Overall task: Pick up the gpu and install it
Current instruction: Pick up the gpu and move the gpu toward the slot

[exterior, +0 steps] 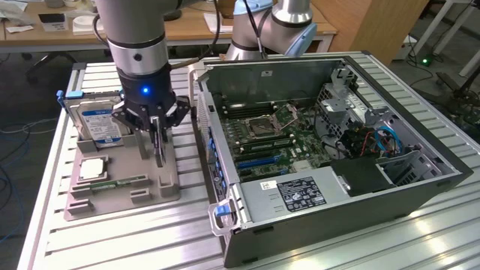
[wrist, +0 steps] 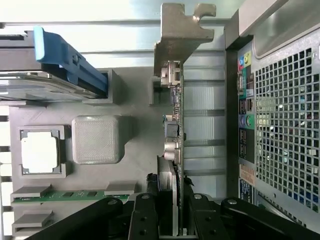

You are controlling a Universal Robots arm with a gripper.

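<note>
Dark gpu (wrist: 176, 95) edge in end effector (wrist: 170, 207), beside case (wrist: 285, 125)

Your arm (exterior: 135, 34) had a silver-grey tube ending in a black wrist band with a small blue light (exterior: 145, 90). Your gripper (exterior: 155, 138) was black, its jointed fingers (wrist: 144, 220) pinned by round screws (wrist: 194, 197). Farther back, a joint cap (exterior: 304, 35) was pale blue.

Light was bright and even; glare streaked the ribbed table (exterior: 420, 236) and blew it out white in the wrist view. The computer case (exterior: 270, 79) interior sat shaded, and the gripper (wrist: 170, 202) was nearly black.
</note>
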